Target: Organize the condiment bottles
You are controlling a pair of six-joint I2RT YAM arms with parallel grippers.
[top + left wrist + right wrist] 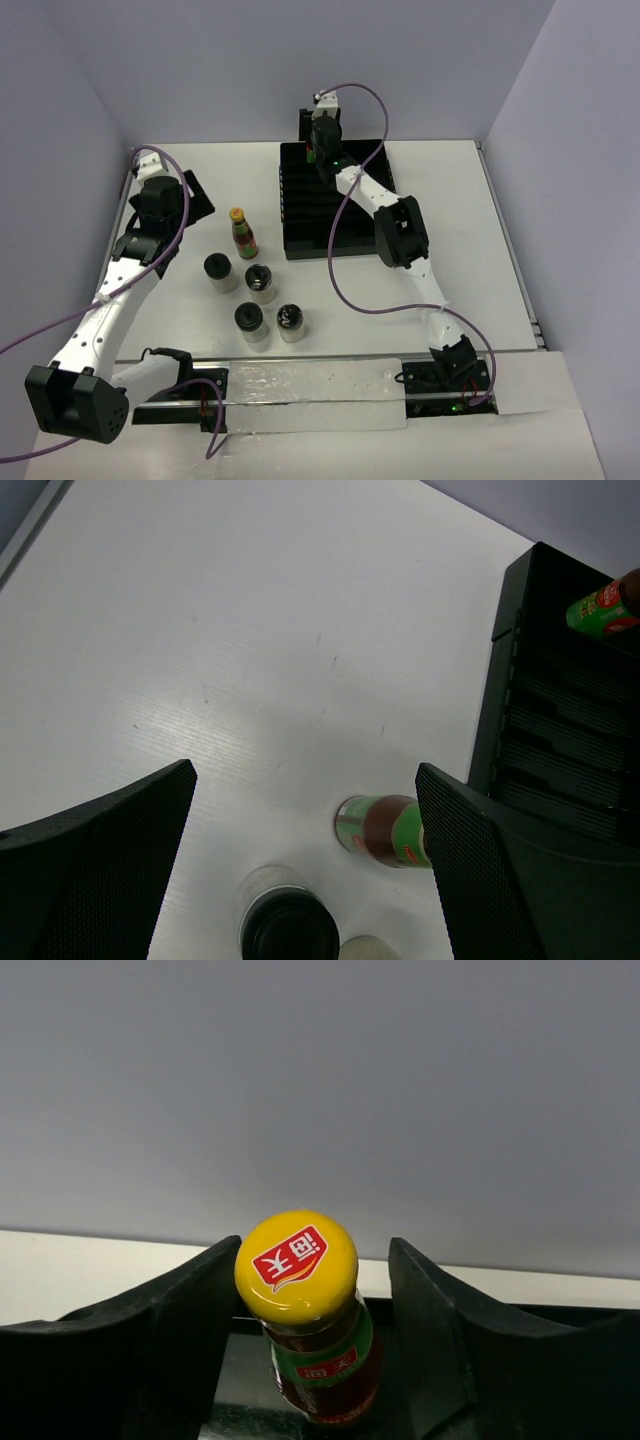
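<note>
One slim sauce bottle [243, 232] with a yellow cap stands on the table left of the black slotted tray [340, 235]. Four squat jars with black lids stand near it: [218, 270], [260, 282], [250, 321], [291, 321]. My left gripper [195, 197] is open and empty, up and left of them; its view shows that bottle [385, 832] and a jar [288, 925] below the open gripper [305, 770]. My right gripper [316, 140] is at the tray's far end. It [315, 1250] is open around the second sauce bottle [320, 1360]: the left jaw touches the cap, the right jaw stands apart.
The tray's slots run down its left side [560, 730], and the second bottle's green neck [605, 605] shows at its far end. White walls close in the table at the back and on both sides. Purple cables loop over the tray and the table's left part.
</note>
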